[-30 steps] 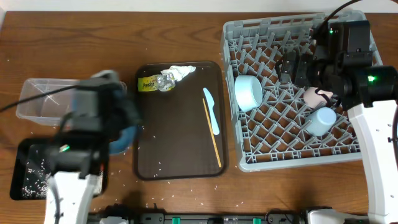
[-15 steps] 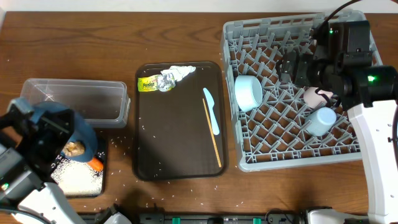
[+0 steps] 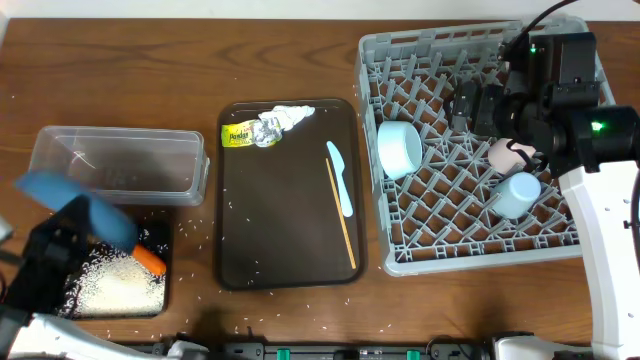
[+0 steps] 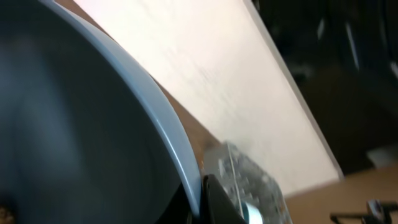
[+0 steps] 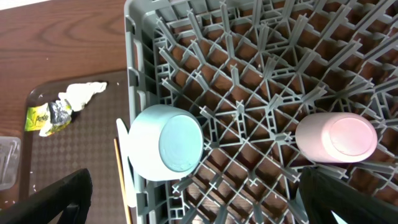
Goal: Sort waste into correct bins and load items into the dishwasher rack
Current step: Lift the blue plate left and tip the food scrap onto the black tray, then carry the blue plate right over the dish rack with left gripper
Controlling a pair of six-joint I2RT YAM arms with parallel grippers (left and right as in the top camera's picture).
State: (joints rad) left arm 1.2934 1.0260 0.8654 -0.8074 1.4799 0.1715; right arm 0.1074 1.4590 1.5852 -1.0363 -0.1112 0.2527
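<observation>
My left gripper [image 4: 202, 199] is shut on the rim of the large blue plate [image 3: 72, 198], which is tilted steeply on edge above the black tray-bin [image 3: 40, 290]. A heap of white rice [image 3: 115, 282] and the orange carrot [image 3: 150, 262] lie in that bin. The clear tub [image 3: 120, 165] stands just behind it. The plate fills the left part of the left wrist view [image 4: 74, 124]. My right gripper [image 5: 199, 205] is open and empty above the grey rack [image 3: 560, 240]. In the rack are the pale blue bowl [image 3: 400, 148], the pink cup [image 3: 508, 155] and the blue cup [image 3: 518, 192]. The brown lump is not visible.
The dark brown serving tray [image 3: 290, 250] lies mid-table. On it are the yellow-silver wrapper [image 3: 248, 132], the white napkin [image 3: 292, 114], the pale blue knife [image 3: 340, 178] and the chopsticks [image 3: 342, 215]. Rice grains are scattered on the table round the bins and the tray.
My left arm swung down to the lower left and tipped the plate on edge over the black bin. Rice and the carrot now lie in the bin. The right arm has not moved.
</observation>
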